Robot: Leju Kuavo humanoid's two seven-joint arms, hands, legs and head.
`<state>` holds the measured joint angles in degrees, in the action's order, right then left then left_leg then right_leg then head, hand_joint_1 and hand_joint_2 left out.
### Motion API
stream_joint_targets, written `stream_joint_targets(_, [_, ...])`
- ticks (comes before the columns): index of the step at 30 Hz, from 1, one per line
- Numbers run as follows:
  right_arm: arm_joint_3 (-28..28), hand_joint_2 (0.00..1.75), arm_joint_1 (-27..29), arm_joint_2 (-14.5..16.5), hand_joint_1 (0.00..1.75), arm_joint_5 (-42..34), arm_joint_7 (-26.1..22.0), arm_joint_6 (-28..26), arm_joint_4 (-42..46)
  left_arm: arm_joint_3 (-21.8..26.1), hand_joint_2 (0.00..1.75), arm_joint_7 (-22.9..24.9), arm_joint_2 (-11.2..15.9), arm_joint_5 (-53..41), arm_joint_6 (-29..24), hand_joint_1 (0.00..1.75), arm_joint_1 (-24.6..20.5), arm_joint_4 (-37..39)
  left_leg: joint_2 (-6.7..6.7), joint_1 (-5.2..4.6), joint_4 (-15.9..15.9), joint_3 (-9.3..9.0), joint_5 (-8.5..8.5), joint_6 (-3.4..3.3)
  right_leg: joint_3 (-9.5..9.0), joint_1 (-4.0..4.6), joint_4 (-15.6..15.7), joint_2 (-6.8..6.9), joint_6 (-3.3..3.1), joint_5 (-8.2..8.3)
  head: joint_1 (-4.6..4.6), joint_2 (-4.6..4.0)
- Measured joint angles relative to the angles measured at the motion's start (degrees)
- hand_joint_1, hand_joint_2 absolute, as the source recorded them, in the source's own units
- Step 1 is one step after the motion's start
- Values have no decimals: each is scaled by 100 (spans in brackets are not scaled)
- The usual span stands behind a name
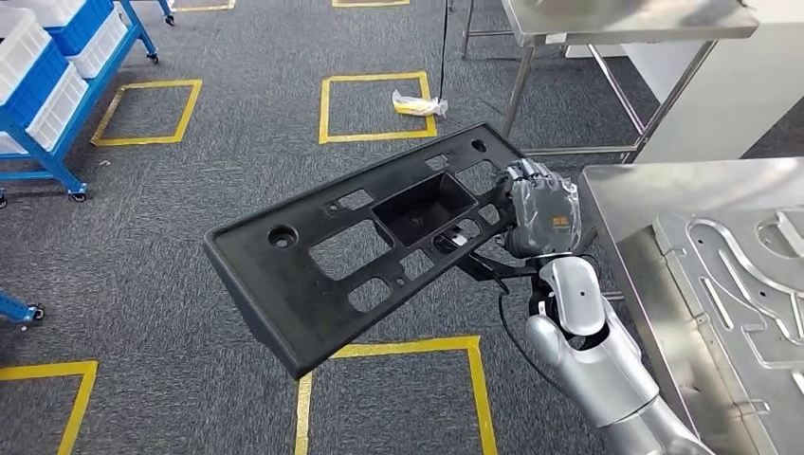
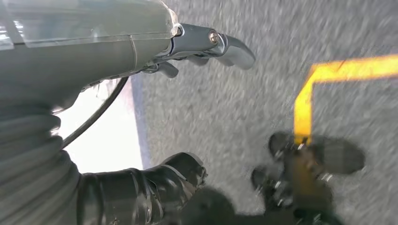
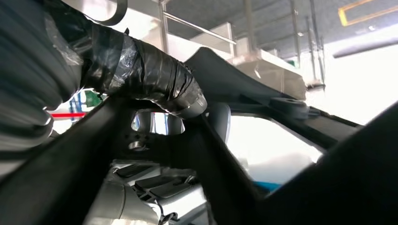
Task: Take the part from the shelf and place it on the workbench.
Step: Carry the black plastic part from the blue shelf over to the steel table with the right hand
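A long black plastic panel (image 1: 351, 251) with several cut-outs and a square recess hangs tilted over the grey carpet in the head view. My right hand (image 1: 540, 213) grips its near right edge, just left of the metal workbench (image 1: 626, 204). In the right wrist view the taped thumb (image 3: 150, 77) presses over a rib of the black panel (image 3: 220, 154). My left hand (image 2: 141, 51) hangs above the floor with its fingers apart and nothing in them.
The workbench carries a metal fixture plate (image 1: 749, 284) with curved slots. A second metal table (image 1: 607, 28) stands at the back right. A blue rack with white bins (image 1: 57, 66) stands at the far left. Yellow squares (image 1: 377, 106) mark the carpet, and a white wrapper (image 1: 417, 102) lies on one.
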<state>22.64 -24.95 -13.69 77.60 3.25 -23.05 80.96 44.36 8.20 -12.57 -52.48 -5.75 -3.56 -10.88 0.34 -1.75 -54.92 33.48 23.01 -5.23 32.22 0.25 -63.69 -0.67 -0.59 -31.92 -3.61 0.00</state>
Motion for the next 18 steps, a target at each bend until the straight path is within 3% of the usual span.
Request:
stream_joint_targets(2, [1, 175, -31, -15, 175, 7, 35, 32, -2, 21, 175, -5, -3, 26, 25, 0, -19, 0, 30, 17, 10, -44, 46, 13, 420, -43, -650, 5, 76, -264, -1, 0])
stream_joint_targets(3, [1, 175, -29, -29, 175, 8, 44, 40, -3, 28, 175, -9, -5, 35, 37, 0, -20, 0, 53, 26, -6, -59, 83, 27, 604, -72, -872, 10, 117, -318, -3, 0])
stream_joint_targets(4, [0, 175, -25, -46, 175, 8, 53, 44, -3, 33, 175, -12, -7, 39, 46, 0, -14, 0, 84, 39, -31, -79, 127, 47, 708, -102, -918, 22, 158, -260, -2, 0])
stream_joint_targets(5, [-1, 175, -25, -63, 175, 8, 59, 45, -3, 37, 175, -14, -11, 39, 51, 0, -5, 0, 124, 55, -66, -104, 179, 73, 705, -128, -754, 51, 193, -76, -3, 0])
stream_joint_targets(7, [-2, 175, -35, -87, 175, 11, 67, 45, -4, 45, 175, -14, -19, 39, 57, 0, 11, 0, 216, 85, -160, -158, 298, 136, 514, -142, -87, 226, 235, 404, -3, 0])
stream_joint_targets(9, [-3, 175, -49, -97, 175, 19, 71, 45, -4, 56, 175, -14, -23, 39, 59, 0, 5, 0, 311, 83, -255, -161, 399, 213, 410, -94, 343, 423, 169, 588, -4, 0])
stream_joint_targets(10, [-3, 175, -51, -98, 175, 22, 77, 45, -4, 61, 175, -15, -24, 40, 65, 0, 3, 0, 362, 74, -290, -160, 431, 251, 423, -66, 375, 450, 111, 569, -3, 0])
stream_joint_targets(12, [-14, 175, -48, -110, 175, 24, 97, 44, 4, 68, 175, -16, -25, 45, 77, 0, 3, 0, 421, 68, -332, -164, 490, 317, 409, -66, 389, 338, 0, 634, 0, 0])
stream_joint_targets(14, [-43, 175, -61, -135, 175, 27, 115, 43, 15, 72, 175, -26, -24, 54, 88, 0, 2, 0, 288, 107, -528, -105, 632, 377, 372, -85, 410, 212, -52, 654, 1, 0])
stream_joint_targets(16, [-93, 175, -86, -162, 175, 58, 129, 43, 24, 78, 175, -38, -23, 60, 95, 0, -2, 0, 94, 153, -1135, 180, 946, 428, 352, -94, 422, 94, -74, 658, 1, 0])
stream_joint_targets(18, [-148, 175, -96, -189, 175, 124, 147, 43, 22, 92, 175, -31, -23, 60, 97, 0, 4, 0, 28, 172, -1822, 558, 1208, 449, 352, -88, 419, -41, -83, 653, 0, 0])
